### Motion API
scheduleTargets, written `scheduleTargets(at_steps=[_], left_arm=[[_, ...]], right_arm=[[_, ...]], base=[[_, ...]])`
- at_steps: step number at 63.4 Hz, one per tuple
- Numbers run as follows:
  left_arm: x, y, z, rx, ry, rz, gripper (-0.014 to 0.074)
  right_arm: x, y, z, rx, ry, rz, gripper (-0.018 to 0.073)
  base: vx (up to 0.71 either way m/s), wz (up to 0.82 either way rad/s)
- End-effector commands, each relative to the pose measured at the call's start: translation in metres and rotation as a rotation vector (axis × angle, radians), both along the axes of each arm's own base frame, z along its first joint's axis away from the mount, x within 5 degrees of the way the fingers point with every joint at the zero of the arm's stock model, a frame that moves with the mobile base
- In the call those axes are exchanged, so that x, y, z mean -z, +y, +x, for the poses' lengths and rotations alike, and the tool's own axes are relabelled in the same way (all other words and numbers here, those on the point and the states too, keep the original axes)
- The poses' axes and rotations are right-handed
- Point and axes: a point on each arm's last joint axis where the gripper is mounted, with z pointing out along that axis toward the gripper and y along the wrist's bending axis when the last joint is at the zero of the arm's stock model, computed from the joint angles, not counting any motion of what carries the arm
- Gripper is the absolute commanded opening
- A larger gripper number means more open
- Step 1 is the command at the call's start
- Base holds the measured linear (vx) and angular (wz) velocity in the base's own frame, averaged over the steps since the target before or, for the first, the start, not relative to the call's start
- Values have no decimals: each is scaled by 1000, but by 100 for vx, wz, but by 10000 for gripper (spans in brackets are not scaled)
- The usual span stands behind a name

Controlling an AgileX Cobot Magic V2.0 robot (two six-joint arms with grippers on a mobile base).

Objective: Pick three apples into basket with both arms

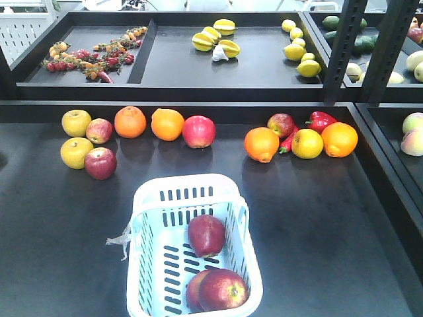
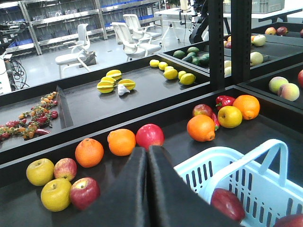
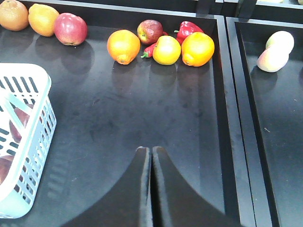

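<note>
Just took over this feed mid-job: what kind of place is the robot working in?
Probably a mock grocery produce display inside a lab or office. Loose fruit such as oranges lies on black tiered shelving, a shopping basket holds apples, and office chairs stand behind.

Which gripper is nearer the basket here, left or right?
Left. The left gripper, jaws shut, is held back from the basket, well above the table. The right gripper, also shut, sits over bare tray with the basket off to its left.

I see dark-red, yellow-flecked apples [image 1: 207, 235] in my pale blue-white slotted basket [image 1: 148, 218] on the black table [image 1: 317, 224]
</note>
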Motion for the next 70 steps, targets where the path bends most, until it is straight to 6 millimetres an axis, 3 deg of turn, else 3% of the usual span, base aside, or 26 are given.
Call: scheduleTargets(at_steps=[1, 32, 53, 70], left_arm=[[-13, 0, 1, 1, -73, -38, -7], [-9, 4, -9, 0, -140, -41, -8], [62, 15, -13, -150, -295, -109, -8], [113, 23, -19, -287, -298, -120, -8]], right_arm=[[-12, -1, 3, 9, -82, -14, -9], [-12, -1, 3, 9, -82, -14, -9], [-12, -1, 3, 9, -82, -13, -9], [-12, -1, 3, 9, -82, -13, -9]], base=[[0, 0], [0, 0], [0, 0], [0, 0]])
